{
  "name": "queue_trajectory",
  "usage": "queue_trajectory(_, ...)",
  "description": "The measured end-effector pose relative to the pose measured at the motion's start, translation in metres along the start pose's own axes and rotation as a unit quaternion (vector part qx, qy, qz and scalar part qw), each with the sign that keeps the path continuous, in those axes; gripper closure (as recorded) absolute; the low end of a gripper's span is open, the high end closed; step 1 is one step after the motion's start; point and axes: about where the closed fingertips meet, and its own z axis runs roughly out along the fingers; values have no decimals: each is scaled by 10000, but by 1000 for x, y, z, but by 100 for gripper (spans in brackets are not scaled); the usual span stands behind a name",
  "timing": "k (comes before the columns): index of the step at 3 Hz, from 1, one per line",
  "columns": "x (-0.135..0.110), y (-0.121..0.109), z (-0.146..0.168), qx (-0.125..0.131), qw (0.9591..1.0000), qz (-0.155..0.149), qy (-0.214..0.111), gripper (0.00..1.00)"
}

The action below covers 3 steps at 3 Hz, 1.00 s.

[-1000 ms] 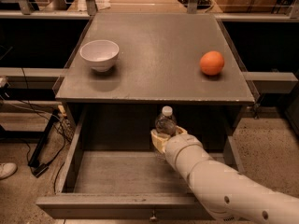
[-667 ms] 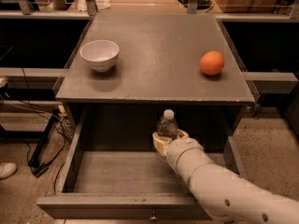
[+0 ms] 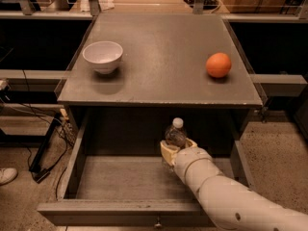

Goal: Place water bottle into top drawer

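Observation:
The water bottle [image 3: 175, 134], clear with a white cap, stands upright inside the open top drawer [image 3: 125, 179], toward its back right. My gripper [image 3: 176, 148] is shut on the bottle's lower body, with cream fingers [image 3: 166, 152] on either side. The white arm reaches in from the lower right over the drawer's front. The drawer is pulled out wide; its grey front panel [image 3: 96, 214] runs along the bottom, with the small metal knob [image 3: 157, 223] at its centre.
A white bowl [image 3: 102, 56] sits on the grey tabletop [image 3: 159, 61] at the left and an orange [image 3: 218, 64] at the right. Cables and a dark stand lie on the floor at the left. A white shoe [image 3: 6, 175] shows at the left edge.
The gripper and bottle have shifted slightly forward and down inside the drawer. The bowl and orange have not moved.

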Motion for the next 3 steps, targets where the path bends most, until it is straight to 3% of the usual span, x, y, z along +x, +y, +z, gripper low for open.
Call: queue_trajectory(3, 11, -15, -14, 46, 9997, 218, -82, 100)
